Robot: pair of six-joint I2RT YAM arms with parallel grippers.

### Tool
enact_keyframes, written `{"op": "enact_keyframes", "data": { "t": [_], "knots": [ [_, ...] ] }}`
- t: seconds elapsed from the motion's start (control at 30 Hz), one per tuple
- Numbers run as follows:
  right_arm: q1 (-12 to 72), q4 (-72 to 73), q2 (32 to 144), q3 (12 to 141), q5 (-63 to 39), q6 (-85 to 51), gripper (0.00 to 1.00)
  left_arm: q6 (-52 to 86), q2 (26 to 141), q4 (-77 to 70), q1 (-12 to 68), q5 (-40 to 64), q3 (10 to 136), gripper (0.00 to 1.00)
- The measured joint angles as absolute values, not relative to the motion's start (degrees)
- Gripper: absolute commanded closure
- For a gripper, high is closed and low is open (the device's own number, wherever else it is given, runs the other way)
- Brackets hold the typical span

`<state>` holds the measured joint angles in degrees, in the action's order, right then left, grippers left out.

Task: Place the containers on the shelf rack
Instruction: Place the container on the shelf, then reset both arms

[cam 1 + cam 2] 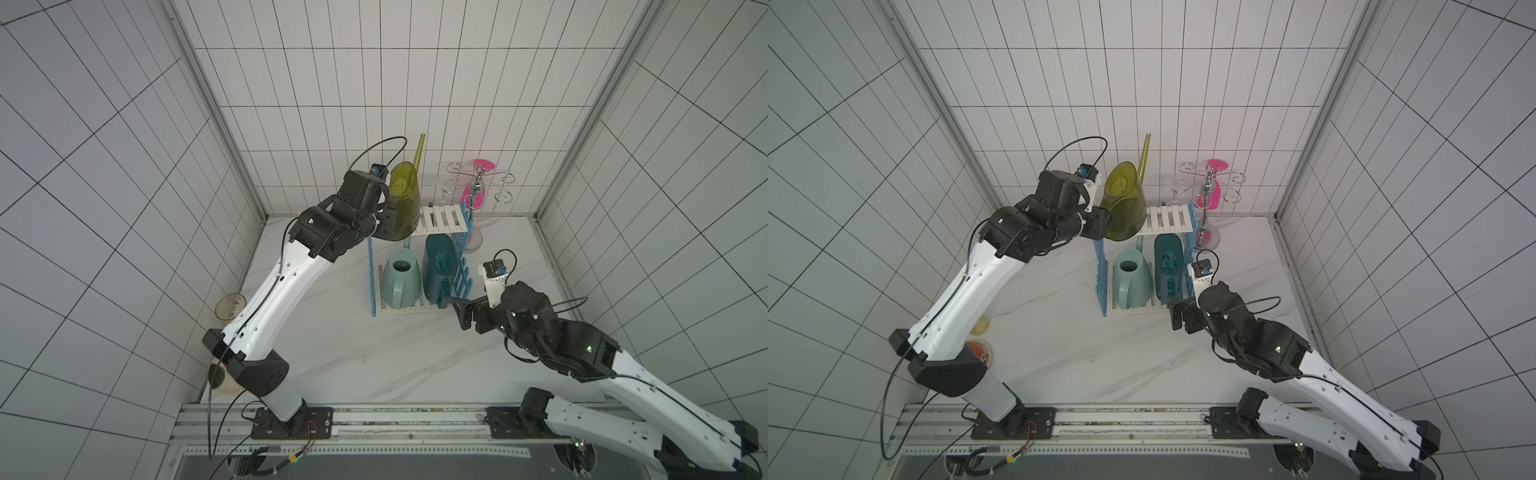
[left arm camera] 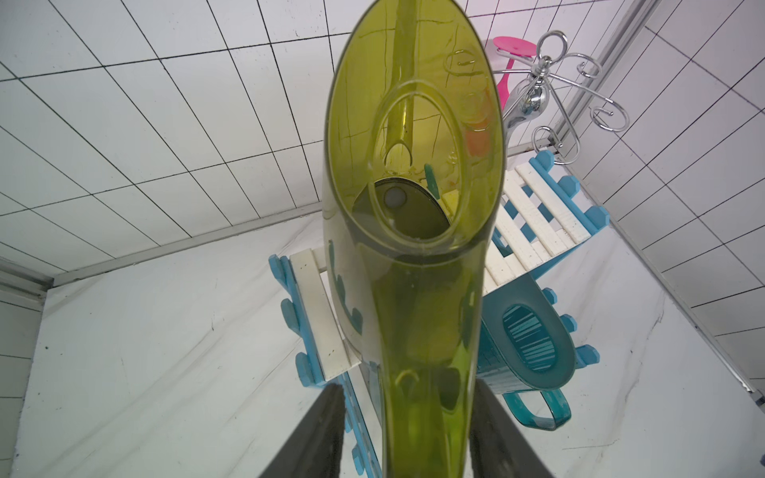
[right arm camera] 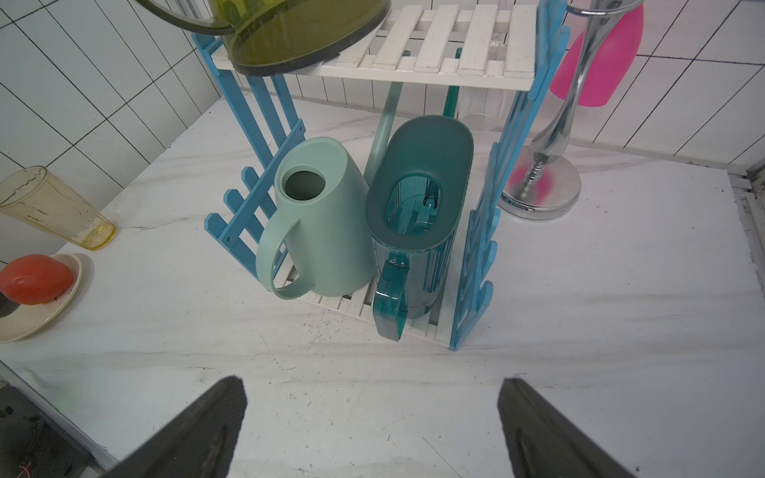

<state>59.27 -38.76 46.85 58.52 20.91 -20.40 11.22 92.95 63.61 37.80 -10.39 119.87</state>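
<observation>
One olive-yellow can (image 2: 414,289) stands on the top of the shelf rack (image 3: 439,37), handle between the loosely parted left fingers (image 2: 323,434), spout pointing straight away from them; the right fingers (image 3: 198,430) gape empty, farther off.

No text, label, brand, number or sign can be read in any view.
</observation>
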Motion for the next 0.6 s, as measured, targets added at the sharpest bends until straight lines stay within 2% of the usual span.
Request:
{"op": "enact_keyframes", "data": {
  "t": [0.07,0.17,0.33,0.47,0.6],
  "knots": [
    [59.27,-38.79,46.85,58.52,20.93,-20.40,0.01,11.20,91.55,63.48,37.80,-10.48,118.93,0.45],
    [59.27,-38.83,46.68,58.52,20.93,-20.38,0.01,11.05,88.82,62.85,37.80,-10.72,116.86,0.39],
    [59.27,-38.83,45.36,58.52,21.80,-20.12,0.01,10.55,79.44,59.18,37.06,-11.62,107.13,0.19],
    [59.27,-38.85,44.99,58.54,23.22,-19.53,0.01,9.93,68.14,53.32,32.38,-11.51,95.85,0.02],
    [58.63,-38.94,45.56,58.94,24.18,-18.33,0.01,9.78,58.81,47.40,25.08,-11.66,86.80,0.01]
  ]
}}
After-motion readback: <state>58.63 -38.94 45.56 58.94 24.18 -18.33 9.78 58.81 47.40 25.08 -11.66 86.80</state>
